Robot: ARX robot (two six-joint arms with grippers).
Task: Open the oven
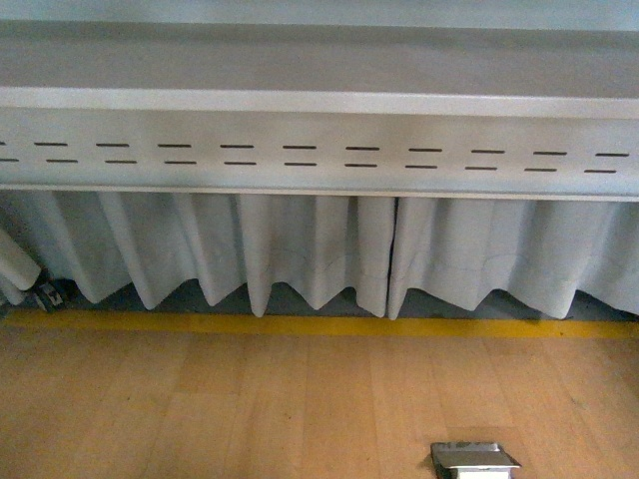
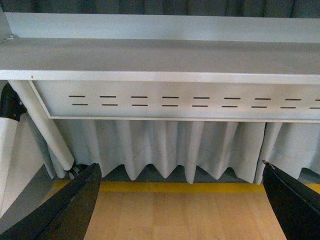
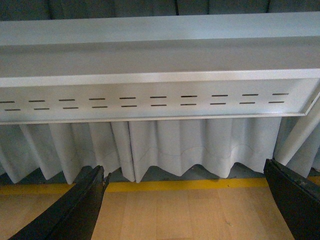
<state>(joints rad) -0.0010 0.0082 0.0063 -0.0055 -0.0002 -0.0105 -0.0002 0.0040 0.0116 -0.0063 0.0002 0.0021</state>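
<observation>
Front view shows a gray metal bench [image 1: 319, 100] (with rows of little slots), a white curtain [image 1: 300, 249], a yellow stripe [image 1: 300, 324] and a wood floor [image 1: 250, 399]. The left gripper [image 2: 180, 167] and right gripper [image 3: 184, 167] are spread wide, holding nothing. The oven is not in any picture.

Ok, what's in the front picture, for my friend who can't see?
A long grey metal rail with rows of short dark slots runs across the top, pleated white curtains hanging below it. Under them a yellow stripe crosses a wooden floor, with a small silver box at the bottom edge.
</observation>
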